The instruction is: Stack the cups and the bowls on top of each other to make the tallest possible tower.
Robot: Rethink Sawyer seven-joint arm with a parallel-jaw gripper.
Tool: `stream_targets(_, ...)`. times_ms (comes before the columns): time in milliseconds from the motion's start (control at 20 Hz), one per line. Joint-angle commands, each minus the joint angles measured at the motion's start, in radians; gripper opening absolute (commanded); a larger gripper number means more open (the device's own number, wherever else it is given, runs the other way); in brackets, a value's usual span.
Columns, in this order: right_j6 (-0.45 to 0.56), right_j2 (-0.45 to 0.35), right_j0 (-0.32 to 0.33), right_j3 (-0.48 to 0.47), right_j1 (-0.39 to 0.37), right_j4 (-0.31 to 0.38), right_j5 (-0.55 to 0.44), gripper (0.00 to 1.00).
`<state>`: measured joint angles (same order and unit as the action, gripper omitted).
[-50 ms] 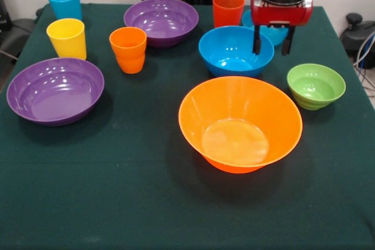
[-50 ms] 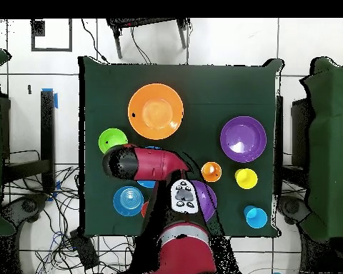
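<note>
Above glossy round blue bowl (image 1: 235,50), seemingly parted gripper (image 1: 270,40).

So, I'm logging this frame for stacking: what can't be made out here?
- Translucent bowl: front view, mostly behind the gripper.
- Deep blue bowl: overhead, nearly all under the arm.
- Far purple bowl: overhead, partly under the arm.

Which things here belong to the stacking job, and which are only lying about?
For the job: large orange bowl, near purple bowl, far purple bowl, deep blue bowl, translucent light blue bowl, green bowl, light blue cup, yellow cup, orange cup, red-orange cup, open gripper.
Lying about: loose cables, green-covered side table.
</note>
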<state>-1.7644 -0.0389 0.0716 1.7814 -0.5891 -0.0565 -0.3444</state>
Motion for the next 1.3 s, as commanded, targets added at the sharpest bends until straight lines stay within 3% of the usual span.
stream_targets(50,-0.056,-0.074,0.019,-0.019,0.086,0.067,0.065,1.0)
stream_targets(500,-0.075,-0.05,-0.009,-0.043,0.1,0.058,0.05,1.0)
stream_targets(1300,-0.093,-0.041,-0.022,-0.027,0.132,0.067,0.144,1.0)
